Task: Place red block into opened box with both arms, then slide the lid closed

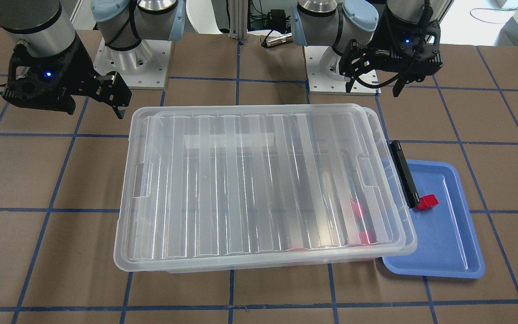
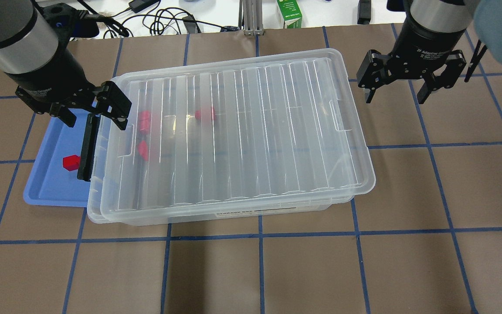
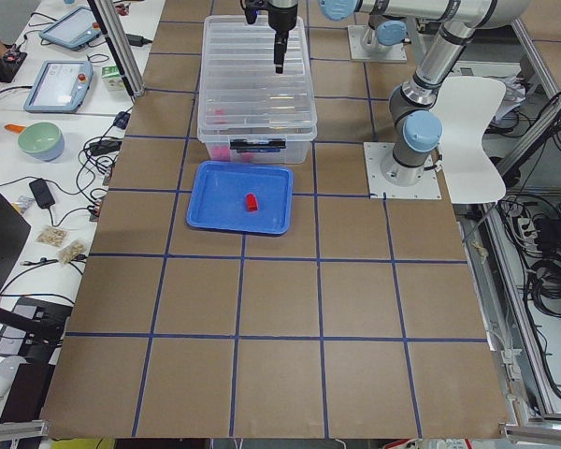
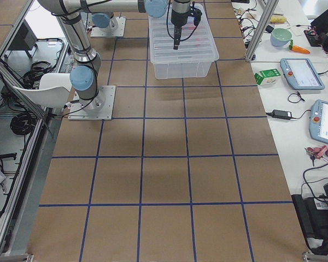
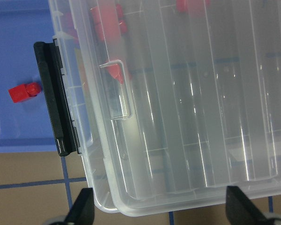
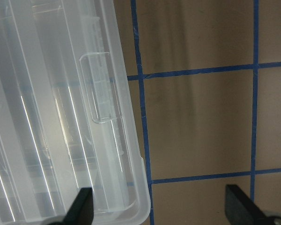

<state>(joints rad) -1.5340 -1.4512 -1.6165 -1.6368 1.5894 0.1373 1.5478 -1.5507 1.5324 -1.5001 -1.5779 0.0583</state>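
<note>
One red block (image 2: 70, 162) lies on the blue tray (image 2: 48, 187), also seen in the left wrist view (image 5: 22, 92). Three more red blocks (image 2: 145, 121) show through the ribbed clear lid (image 2: 251, 126). The lid covers almost all of the clear box (image 2: 96, 205), leaving a narrow strip uncovered at the end with the black clip handle (image 2: 86, 148). My left gripper (image 2: 96, 122) hangs open above that handle end, holding nothing. My right gripper (image 2: 394, 98) is open and empty over bare table, just past the lid's opposite short end (image 6: 107, 140).
The blue tray (image 1: 448, 234) butts against the box's handle end and lies partly under it. Cables, a green carton (image 2: 289, 12) and a metal post (image 2: 251, 17) line the far table edge. Both arm bases (image 1: 133, 58) stand on the robot's side.
</note>
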